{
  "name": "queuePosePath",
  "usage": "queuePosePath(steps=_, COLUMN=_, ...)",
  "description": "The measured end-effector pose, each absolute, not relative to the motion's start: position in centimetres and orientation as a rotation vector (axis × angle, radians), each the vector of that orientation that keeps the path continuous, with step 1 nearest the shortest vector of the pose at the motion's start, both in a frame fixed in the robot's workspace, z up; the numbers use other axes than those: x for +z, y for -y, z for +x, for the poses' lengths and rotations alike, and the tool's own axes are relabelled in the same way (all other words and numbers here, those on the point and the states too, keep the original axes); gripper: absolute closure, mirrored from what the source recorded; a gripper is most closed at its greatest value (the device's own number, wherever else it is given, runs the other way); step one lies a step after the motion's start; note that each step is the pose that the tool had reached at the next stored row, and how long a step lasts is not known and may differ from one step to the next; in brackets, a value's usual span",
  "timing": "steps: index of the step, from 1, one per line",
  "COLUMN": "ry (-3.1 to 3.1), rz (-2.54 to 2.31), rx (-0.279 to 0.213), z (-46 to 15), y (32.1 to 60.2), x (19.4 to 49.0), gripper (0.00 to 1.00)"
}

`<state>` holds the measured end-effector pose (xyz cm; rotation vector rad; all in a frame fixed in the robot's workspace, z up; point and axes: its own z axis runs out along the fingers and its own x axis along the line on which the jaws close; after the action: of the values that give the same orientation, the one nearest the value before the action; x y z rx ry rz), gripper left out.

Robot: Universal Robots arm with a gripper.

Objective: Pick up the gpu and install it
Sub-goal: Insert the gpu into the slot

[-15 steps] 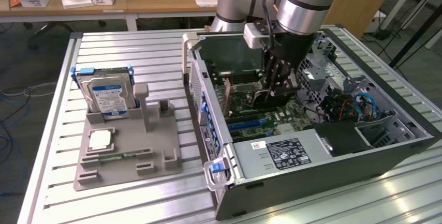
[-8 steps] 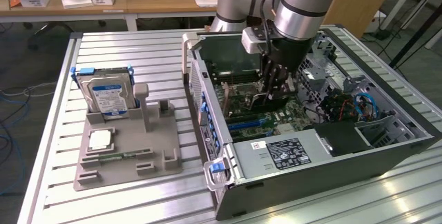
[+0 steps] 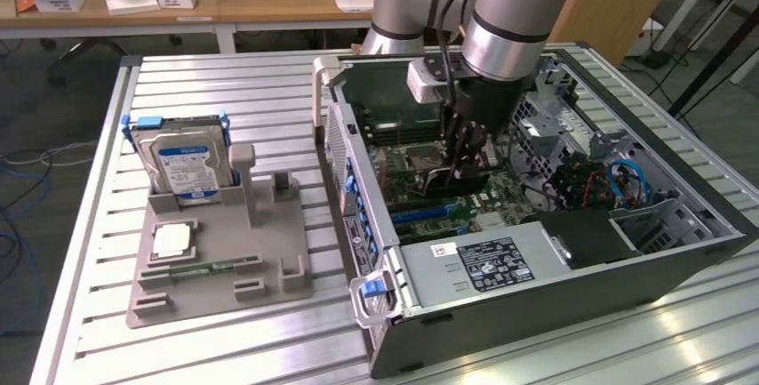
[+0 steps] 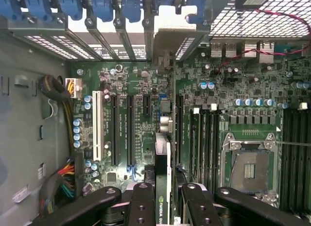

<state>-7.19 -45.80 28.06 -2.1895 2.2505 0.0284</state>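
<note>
A ribbed metal worktop fills the foreground; a wooden desk stands at upper left, over grey floor with cables.

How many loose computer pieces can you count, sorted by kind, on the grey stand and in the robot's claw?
Hard drive, upright on the grey stand: 1
Green memory stick, flat on the stand: 1
White square piece, flat on the stand: 1
gpu, held in the gripper over the motherboard: 1
Total: 4

arm reaches straight down, wrist vertical, gripper fingers closed on a thin card.
</note>
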Motion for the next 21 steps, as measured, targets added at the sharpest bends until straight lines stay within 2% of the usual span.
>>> queuePosePath(steps=17, ry=-2.251, rz=-2.190, rx=0.028, z=-7.3, y=45.8, x=27.7, gripper=0.74)
queuePosePath(steps=21, ry=-2.251, rz=-2.190, rx=0.028, z=-7.6, y=45.8, x=26.7, gripper=0.74)
